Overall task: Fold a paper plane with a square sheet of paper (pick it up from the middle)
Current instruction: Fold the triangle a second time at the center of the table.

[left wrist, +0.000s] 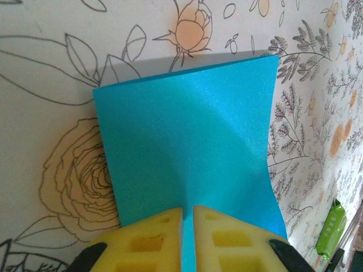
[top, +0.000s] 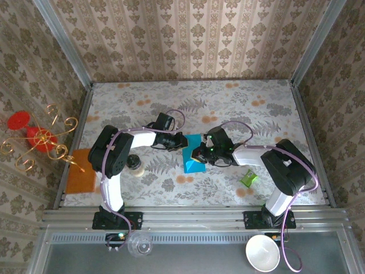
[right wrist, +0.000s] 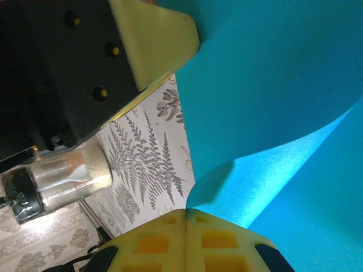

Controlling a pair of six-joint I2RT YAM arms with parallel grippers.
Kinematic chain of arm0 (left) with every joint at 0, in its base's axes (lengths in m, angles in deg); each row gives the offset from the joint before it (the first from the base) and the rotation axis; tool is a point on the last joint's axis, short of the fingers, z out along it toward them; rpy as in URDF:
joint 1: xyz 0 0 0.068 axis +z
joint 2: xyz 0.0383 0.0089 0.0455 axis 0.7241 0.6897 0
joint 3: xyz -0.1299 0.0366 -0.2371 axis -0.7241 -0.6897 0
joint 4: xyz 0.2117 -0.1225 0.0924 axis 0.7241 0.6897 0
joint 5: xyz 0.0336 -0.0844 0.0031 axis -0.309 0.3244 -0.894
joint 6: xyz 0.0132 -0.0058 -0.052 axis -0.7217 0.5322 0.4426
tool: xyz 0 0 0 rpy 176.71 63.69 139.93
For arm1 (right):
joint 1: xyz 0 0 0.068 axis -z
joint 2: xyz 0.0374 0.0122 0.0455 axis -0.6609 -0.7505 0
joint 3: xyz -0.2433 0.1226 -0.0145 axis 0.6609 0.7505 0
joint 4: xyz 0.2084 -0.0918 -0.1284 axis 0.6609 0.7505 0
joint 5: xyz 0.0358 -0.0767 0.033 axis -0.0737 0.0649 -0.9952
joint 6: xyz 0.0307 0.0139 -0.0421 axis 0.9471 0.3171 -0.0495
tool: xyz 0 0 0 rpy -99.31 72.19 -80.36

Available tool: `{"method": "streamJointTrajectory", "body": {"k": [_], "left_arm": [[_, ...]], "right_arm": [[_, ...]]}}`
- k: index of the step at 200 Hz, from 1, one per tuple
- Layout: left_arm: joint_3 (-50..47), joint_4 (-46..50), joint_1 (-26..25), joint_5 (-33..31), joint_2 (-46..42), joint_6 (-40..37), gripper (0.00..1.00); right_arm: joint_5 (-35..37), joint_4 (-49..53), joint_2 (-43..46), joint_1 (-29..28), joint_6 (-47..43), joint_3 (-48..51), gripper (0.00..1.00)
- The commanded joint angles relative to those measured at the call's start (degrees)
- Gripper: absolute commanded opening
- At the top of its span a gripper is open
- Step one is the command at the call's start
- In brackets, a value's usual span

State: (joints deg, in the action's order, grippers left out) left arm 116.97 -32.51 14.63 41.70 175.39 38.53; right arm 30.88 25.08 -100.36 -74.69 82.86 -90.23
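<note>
Floral tabletop (top: 239, 103) lies under both arms. On the left, the left gripper (left wrist: 188, 211) is opening at one edge of the square sheet of paper (left wrist: 187, 130), which bows mid-table between the pincers. The right gripper (right wrist: 186, 214) is clamped on its curled opposite edge. I'd bring the edges together evenly, corners matched, before creasing

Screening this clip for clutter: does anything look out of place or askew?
A crumpled green wrapper lies on the table toward its right side, stray litter for a folding job. The orange mat laps over the table's left edge. The square sheet of paper itself is bowed, not flat.
</note>
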Motion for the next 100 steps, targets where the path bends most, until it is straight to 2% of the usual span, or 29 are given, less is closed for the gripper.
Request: {"method": "streamJointTrajectory", "body": {"k": [1, 34, 100], "left_arm": [[-0.7, 2.9, 0.3, 0.6, -0.5, -0.5, 0.17], [2.3, 5.5, 1.9, 0.2, -3.2, -2.6, 0.19], [3.0, 6.1, 1.9, -0.7, 1.5, -2.4, 0.15]], "right_arm": [[1.7, 0.3, -1.5, -0.5, 1.0, -1.3, 0.04], [2.7, 1.8, -2.2, -0.8, 0.7, -1.7, 0.04], [2.3, 0.8, -3.0, -0.9, 0.8, -1.9, 0.04]]}}
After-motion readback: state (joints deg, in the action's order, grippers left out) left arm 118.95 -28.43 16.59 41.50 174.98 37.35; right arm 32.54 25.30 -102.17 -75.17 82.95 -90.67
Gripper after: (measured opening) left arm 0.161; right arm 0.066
